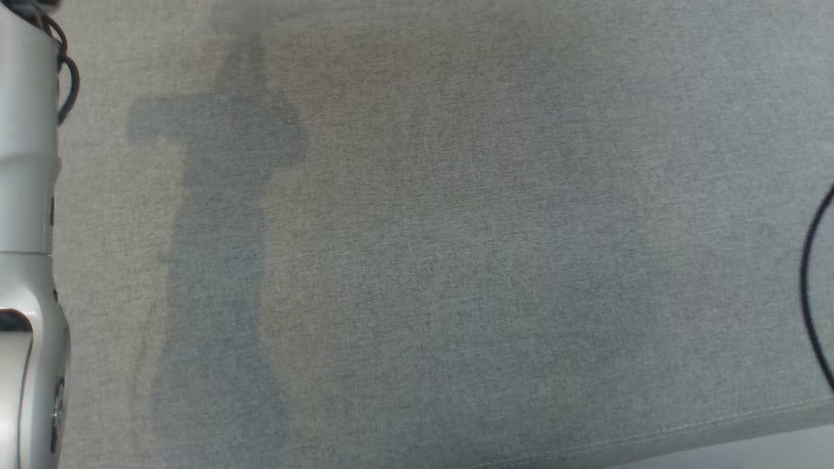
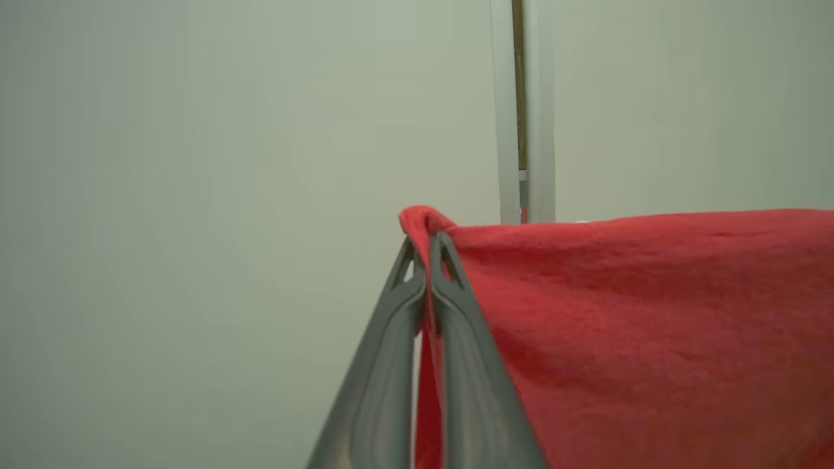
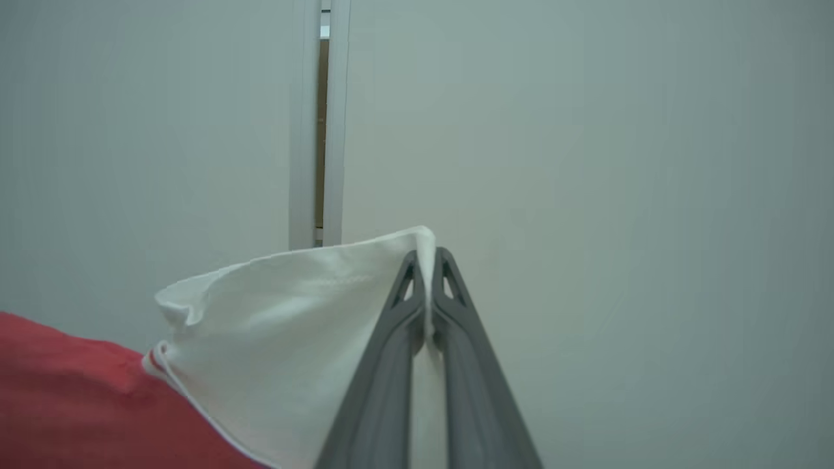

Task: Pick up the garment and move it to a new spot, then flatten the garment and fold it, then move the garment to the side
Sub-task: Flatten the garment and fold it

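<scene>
Garment [image 2: 651, 339] past the left wrist view's right, bottom edges.

At one upper corner of the garment [image 2: 651, 326], the left gripper [image 2: 427, 242], jaws pinched onto the cloth, the rest spread to the right of it in the left wrist view. At another corner, the right gripper [image 3: 427, 259], jaws pinched likewise, cloth reaching leftward. Behind the garment, a wall [image 2: 195, 195] with an upright strip [image 2: 524, 111]. In the head view, the surface [image 1: 456, 260], a forearm [image 1: 26, 195] at left, a cable [image 1: 811, 280] at right.
</scene>
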Robot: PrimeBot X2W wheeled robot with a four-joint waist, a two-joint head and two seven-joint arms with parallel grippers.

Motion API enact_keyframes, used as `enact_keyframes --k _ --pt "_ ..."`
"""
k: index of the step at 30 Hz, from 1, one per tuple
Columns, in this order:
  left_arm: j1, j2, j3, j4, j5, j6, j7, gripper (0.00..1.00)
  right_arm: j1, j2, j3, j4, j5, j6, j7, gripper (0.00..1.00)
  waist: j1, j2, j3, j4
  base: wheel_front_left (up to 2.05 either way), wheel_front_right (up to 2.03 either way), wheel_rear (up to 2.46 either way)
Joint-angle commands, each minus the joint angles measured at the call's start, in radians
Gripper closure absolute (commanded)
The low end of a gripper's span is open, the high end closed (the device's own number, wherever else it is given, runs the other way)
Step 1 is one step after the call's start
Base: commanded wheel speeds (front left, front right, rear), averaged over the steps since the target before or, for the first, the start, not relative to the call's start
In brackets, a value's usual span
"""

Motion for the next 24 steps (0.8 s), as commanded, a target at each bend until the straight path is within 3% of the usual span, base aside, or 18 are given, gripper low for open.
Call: enact_keyframes --k 1,8,12,18,24 --pt "0.016 0.003 0.009 0.06 -0.007 0.001 -0.008 1.0 0.001 0.034 0.02 0.051 0.017 -0.002 -0.011 1.0 0.0 -0.0001 -0.002 -0.027 0.0 0.0 0.0" --pt "0.081 -0.062 0.037 0.316 -0.059 -0.002 -0.016 1.0 0.082 0.16 0.151 0.268 0.079 -0.002 -0.049 1.0 0.0 -0.0001 0.043 -0.043 0.0 0.0 0.0" --pt "0.124 -0.103 0.049 0.312 -0.059 -0.024 -0.016 1.0 0.157 0.157 0.229 0.276 0.121 -0.002 -0.072 1.0 0.0 -0.0001 0.087 -0.023 0.0 0.0 0.0" --pt "0.338 -0.135 0.106 0.126 -0.023 -0.035 -0.016 1.0 0.386 0.088 0.274 0.106 0.221 -0.002 -0.088 1.0 0.0 -0.0001 0.086 0.001 0.0 0.0 0.0" --pt "0.664 -0.15 0.191 -0.133 0.043 -0.043 -0.016 1.0 0.767 0.028 0.148 -0.185 0.231 -0.002 -0.087 1.0 0.0 -0.0001 0.035 0.005 0.0 0.0 0.0"
